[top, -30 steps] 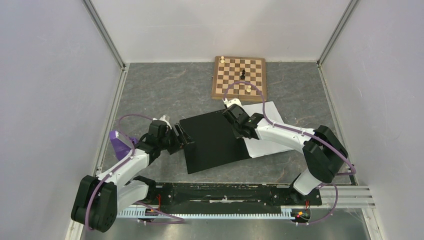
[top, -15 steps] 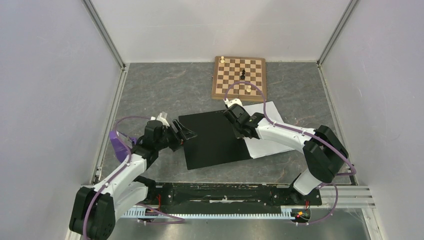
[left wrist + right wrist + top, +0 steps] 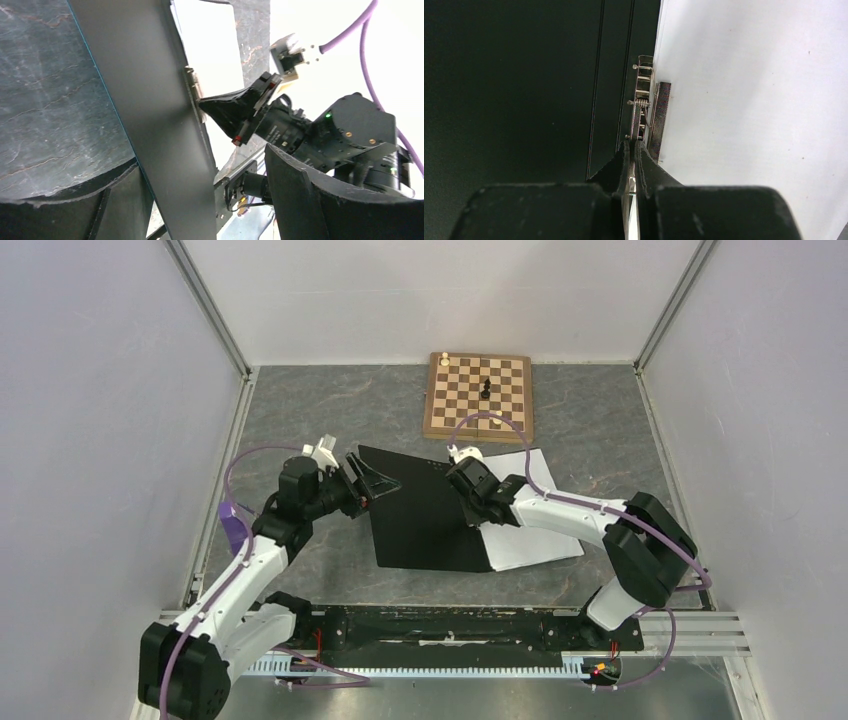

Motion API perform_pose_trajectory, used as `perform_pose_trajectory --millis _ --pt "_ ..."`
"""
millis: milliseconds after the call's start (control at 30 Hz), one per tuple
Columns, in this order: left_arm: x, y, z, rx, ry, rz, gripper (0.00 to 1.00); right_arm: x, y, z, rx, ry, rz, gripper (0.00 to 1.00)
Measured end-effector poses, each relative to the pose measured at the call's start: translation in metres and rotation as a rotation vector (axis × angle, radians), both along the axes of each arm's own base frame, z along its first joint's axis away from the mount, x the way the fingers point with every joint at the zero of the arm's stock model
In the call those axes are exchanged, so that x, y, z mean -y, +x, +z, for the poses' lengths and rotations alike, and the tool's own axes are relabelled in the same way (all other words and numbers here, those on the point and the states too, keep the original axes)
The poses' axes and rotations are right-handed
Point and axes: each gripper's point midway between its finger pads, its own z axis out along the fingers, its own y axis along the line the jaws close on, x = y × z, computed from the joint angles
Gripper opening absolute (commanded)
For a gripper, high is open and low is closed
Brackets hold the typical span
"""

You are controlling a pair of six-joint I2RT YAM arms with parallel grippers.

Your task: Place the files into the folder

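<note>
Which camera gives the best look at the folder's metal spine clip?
Right wrist view: the spine clip sits close up and sharp, spring visible, the right gripper shut on its near end. Left wrist view shows only a small edge-on sliver of it; in the top external view the right gripper hides it.

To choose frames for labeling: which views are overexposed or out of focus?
Left wrist view: the files and background at upper right are blown out white; the left claw is dark and soft. Right wrist view: the right claw is blurred, the metal clip sharp. Top external view: evenly lit, sharp.
</note>
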Motion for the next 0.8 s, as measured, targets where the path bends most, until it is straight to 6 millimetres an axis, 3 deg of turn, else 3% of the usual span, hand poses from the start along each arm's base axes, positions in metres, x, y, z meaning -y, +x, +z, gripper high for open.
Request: perform_pose_trajectory --millis 300,533,800 --pt "0.004 0.003 0.031 0.029 -0.016 -0.017 0.82 -0.033 -0.014 -0.001 -0.006 0.088 0.024 0.0" --pt "0.005 -0.001 0.043 -0.002 0.01 -0.025 0.82 -0.054 -0.019 -0.011 -0.025 0.132 0.016 0.0" --pt "0.006 -0.002 0.046 -0.016 0.052 -0.048 0.83 -0.063 -0.018 -0.015 -0.033 0.159 -0.004 0.0"
